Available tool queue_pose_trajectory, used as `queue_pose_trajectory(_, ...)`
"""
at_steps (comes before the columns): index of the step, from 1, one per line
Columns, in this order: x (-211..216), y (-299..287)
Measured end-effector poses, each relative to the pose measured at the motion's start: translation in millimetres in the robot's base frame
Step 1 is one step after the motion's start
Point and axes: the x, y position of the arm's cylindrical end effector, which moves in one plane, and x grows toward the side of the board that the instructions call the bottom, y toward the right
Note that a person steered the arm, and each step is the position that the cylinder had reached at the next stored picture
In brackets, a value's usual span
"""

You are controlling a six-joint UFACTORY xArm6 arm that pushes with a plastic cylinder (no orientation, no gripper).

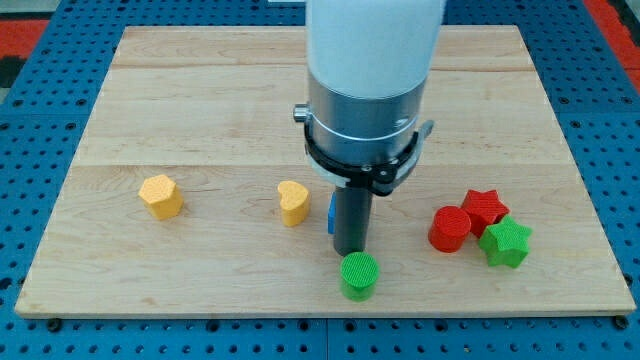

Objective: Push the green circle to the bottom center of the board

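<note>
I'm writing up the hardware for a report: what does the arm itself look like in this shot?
A wide white cylindrical housing enters from the view's top, above a grey metal collar ringed by a black clamp band. Below it hangs a straight dark rod; my tip sits just above the green circle. No cables or markings show.

You've got the green circle sitting flat on the board, basically a short ribbed cylinder with its round face up. It's down near the view's bottom edge, roughly centered left to right, maybe a hair to the right. My tip is right at its upper-left side, looks like touching.
</note>
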Motion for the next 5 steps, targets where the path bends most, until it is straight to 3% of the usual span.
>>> queue_pose_trajectory(2, -20.5, 0.0)
queue_pose_trajectory(3, -13.3, 4.0)
queue_pose_trajectory(5, 26.8, 75.0)
